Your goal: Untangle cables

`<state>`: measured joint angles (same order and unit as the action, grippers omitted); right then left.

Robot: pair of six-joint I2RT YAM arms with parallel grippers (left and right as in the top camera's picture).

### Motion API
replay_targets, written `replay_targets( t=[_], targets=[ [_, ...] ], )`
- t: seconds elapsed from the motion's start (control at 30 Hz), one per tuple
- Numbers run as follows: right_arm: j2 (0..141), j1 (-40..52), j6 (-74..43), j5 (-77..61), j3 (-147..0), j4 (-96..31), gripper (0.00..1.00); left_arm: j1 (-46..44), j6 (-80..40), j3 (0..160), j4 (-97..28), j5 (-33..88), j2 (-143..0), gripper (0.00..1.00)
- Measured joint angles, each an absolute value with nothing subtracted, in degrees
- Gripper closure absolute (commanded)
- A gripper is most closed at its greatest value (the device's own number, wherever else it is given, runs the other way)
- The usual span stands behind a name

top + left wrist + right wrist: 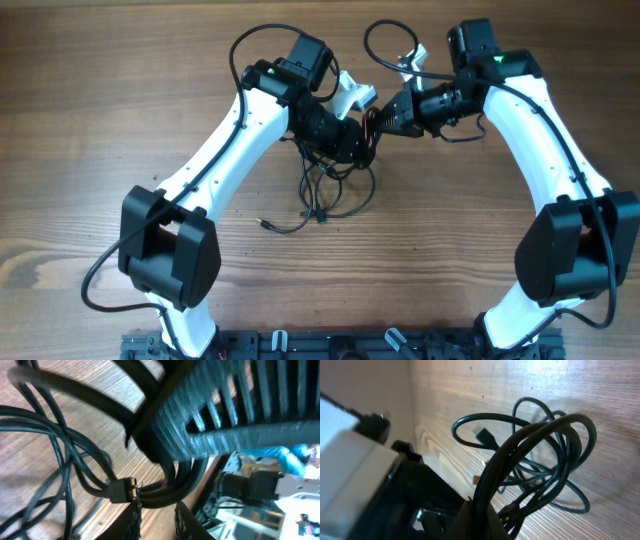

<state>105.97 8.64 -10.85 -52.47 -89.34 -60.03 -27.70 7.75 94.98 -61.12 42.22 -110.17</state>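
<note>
Two pincers meet over the worktop (pixel 90 90). The right pincer (pixel 388 117) is clamped on strands of the cables (pixel 318 172); the left pincer (pixel 360 142) is part open. Loose loops rest beneath them.

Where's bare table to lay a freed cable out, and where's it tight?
Bare table: the wide patch between the cables and the right arm; the strip outside the left arm. Crowded: top centre, where both arms converge over the cables.
</note>
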Motion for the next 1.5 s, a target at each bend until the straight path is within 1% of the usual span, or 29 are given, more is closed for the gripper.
replay_targets(
  t=[0.1,0.13,0.23,0.3,0.47,0.5,0.53,0.6,0.7,0.77,0.8,0.83,0.9,0.97,1.03,1.07,1.17,1.23,1.27,1.37,1.47,1.5],
  targets=[
    [105.97,9.82,-16.62,-50.3,-89.34,-57.8,0.96,-27.64,10.98,94.98,-61.3,38.87,-110.17,0.81],
    [105.97,11.03,-18.59,-49.28,-89.34,-56.49,0.96,-27.51,11.79,94.98,-61.3,38.15,-110.17,0.85],
    [105.97,13.13,-21.61,-47.18,-89.34,-54.33,0.96,-26.52,14.11,94.98,-61.89,36.84,-110.17,0.86],
    [105.97,13.47,-22.79,-46.39,-89.34,-54.17,0.96,-26.15,14.81,94.98,-61.95,36.12,-110.17,0.85],
    [105.97,13.47,-23.35,-44.71,-89.34,-55.68,0.96,-26.13,15.62,94.98,-60.64,34.5,-112.25,0.74],
    [105.97,13.47,-23.38,-43.97,-89.34,-56.23,0.96,-26.13,15.59,94.94,-60.01,34.24,-112.73,0.75],
    [105.97,13.54,-23.42,-43.18,-89.34,-56.51,0.96,-26.13,15.62,94.76,-59.55,33.93,-112.75,0.84],
    [105.97,14.72,-25.23,-40.1,-89.34,-56.51,0.95,-26.13,15.66,94.76,-59.24,32.69,-112.75,0.85],
    [105.97,19.14,-30.87,-31.94,-89.34,-56.99,0.89,-25.08,12.82,94.76,-57.78,26.3,-112.75,0.85],
    [105.97,23.29,-36.71,-23.86,-89.34,-56.95,0.82,-21.87,8.86,94.76,-57.17,23.4,-112.75,0.84],
    [105.97,24.27,-38.26,-21.12,-89.34,-56.23,0.67,-20.43,7.03,94.76,-56.6,22.72,-112.75,0.83],
    [105.97,24.99,-39.42,-18.92,-89.34,-55.09,0.43,-19.05,5.04,94.76,-56.05,22.17,-112.75,0.81],
    [105.97,25.39,-37.69,-18.61,-89.34,-51.27,0.42,-17.43,1.39,94.76,-54.78,21.54,-112.75,0.79],
    [105.97,25.41,-32.73,-22.74,-89.34,-47.35,0.42,-17.23,-1.02,94.76,-53.98,21.43,-112.75,0.76],
    [105.97,25.3,-30.57,-24.58,-89.8,-47.75,0.41,-17.23,-2.57,94.76,-53.49,21.67,-112.75,0.72],
    [105.97,24.91,-29.85,-24.6,-90.63,-48.9,0.4,-17.23,-3.09,94.76,-53.21,22.33,-112.75,0.68],
    [104.97,19.38,-29.89,-23.9,-93.6,-50.85,0.36,-17.32,-3.18,94.76,-51.48,29.28,-112.75,0.57],
    [102.26,12.8,-29.95,-23.51,-93.8,-52.82,0.36,-18.0,-1.61,94.76,-50.41,33.87,-112.75,0.53],
    [100.12,8.12,-29.91,-23.14,-94.02,-54.39,0.36,-18.92,-0.93,94.76,-49.74,35.86,-112.75,0.52],
    [98.02,3.51,-28.84,-22.65,-94.67,-59.11,0.34,-20.93,-0.25,94.76,-48.93,38.57,-112.84,0.54],
    [98.02,4.47,-26.61,-22.41,-94.21,-60.66,0.33,-21.61,-0.36,94.78,-47.57,38.87,-114.39,0.69],
    [98.02,4.64,-25.93,-22.39,-93.84,-60.73,0.32,-21.82,-1.19,94.78,-47.29,38.33,-115.98,0.71]
  ],
)
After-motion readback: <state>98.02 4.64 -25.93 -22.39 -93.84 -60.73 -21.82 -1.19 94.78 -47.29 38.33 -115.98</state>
